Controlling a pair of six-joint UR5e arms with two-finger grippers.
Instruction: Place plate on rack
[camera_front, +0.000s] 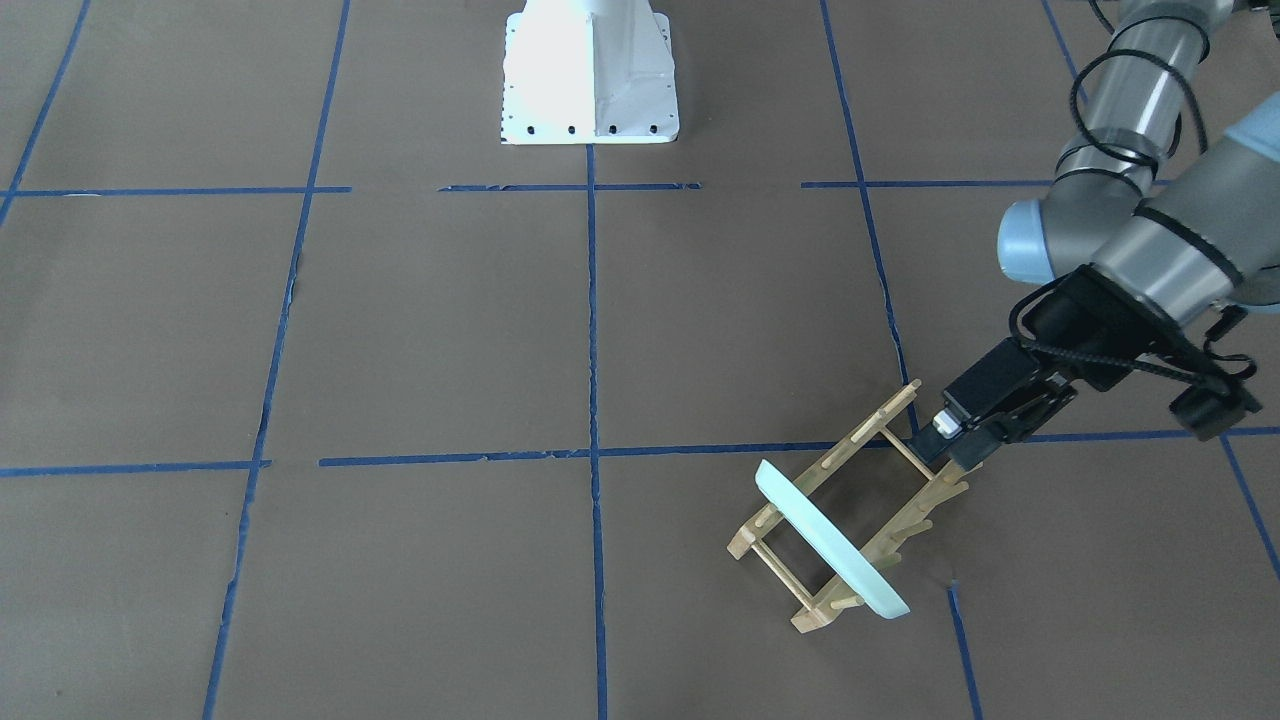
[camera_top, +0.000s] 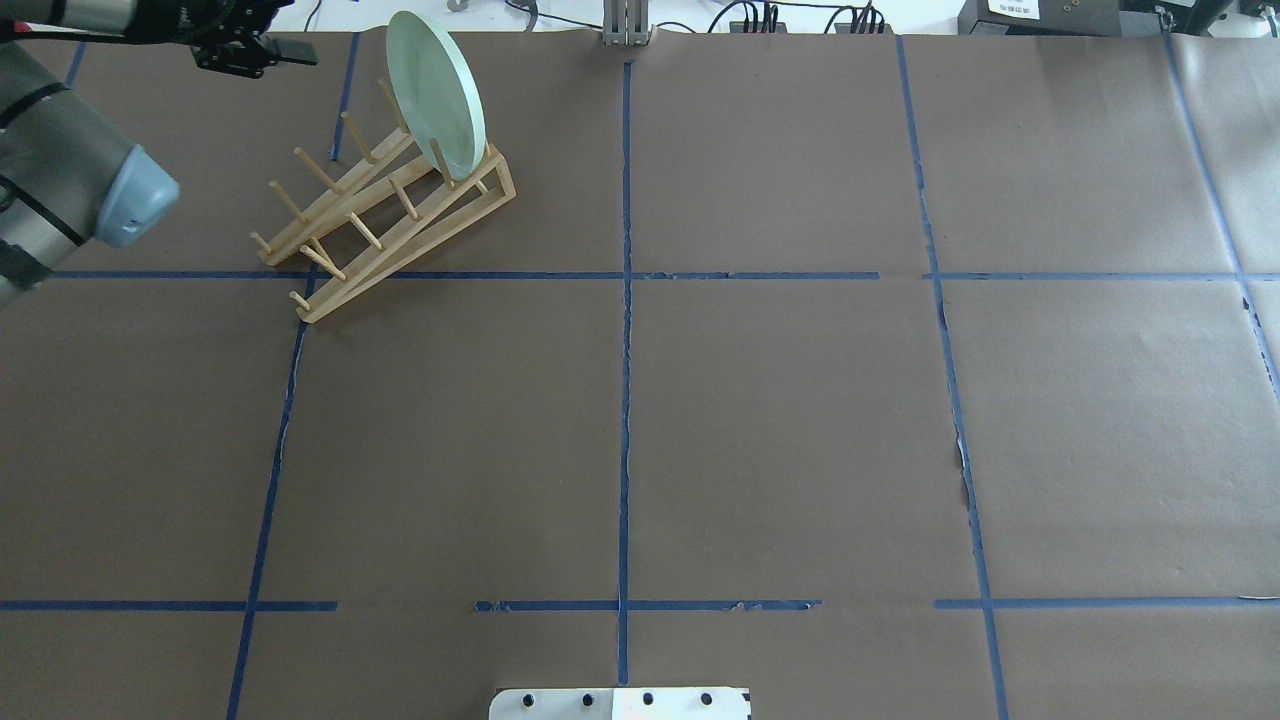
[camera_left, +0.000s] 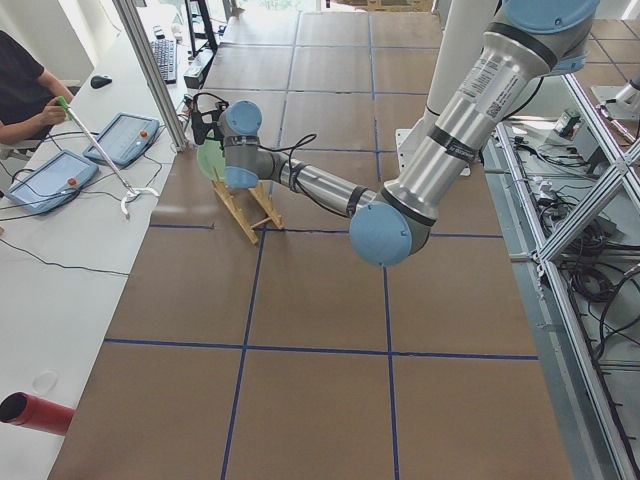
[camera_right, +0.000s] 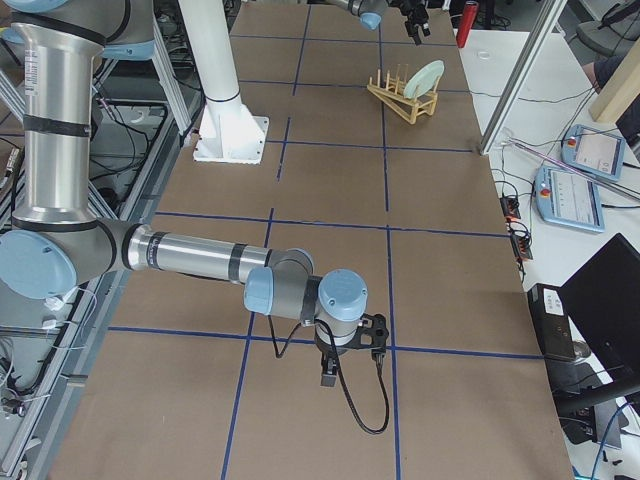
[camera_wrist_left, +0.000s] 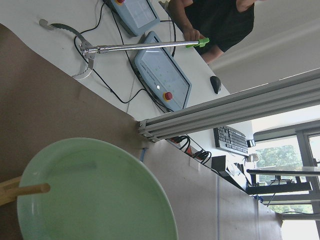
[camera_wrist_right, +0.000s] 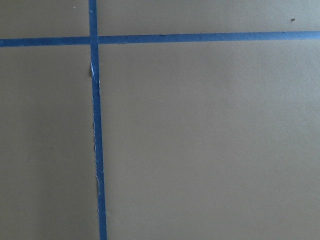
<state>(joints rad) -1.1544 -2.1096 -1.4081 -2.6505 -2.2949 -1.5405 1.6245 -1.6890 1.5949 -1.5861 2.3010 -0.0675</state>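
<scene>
Hovering the left claw (camera_front: 968, 448) just beside the rack (camera_front: 850, 443), at the end farthest from the plate (camera_front: 830, 540), and gripping nothing. Holding it wide open, as the right view tells: seeing both fingers spread apart. Not managing to tell a wide opening from a narrow one for the right claw (camera_right: 330, 372), hanging well apart from the rack over bare table (camera_front: 450, 330), its own camera showing only brown paper (camera_wrist_right: 210, 140) and blue tape (camera_wrist_right: 95, 150).

Finding the plate standing on edge in the rack, slotted between upright pegs (camera_top: 318, 170) at the end away from the left claw, reaching across both rails (camera_top: 400, 250) and seeming to lean a little instead of sitting bolt upright. Touching the rack only, apart from both claws.

Judging the placing itself as done, and the step in hand as pulling clear after the release. Calling next, most likely, for lifting the left claw up and away from the rack, clearing the nearest pegs and rail without nudging them. Watching for a knock against so light a rack, likely shifting it and tipping the leaning plate out of its slot.
</scene>
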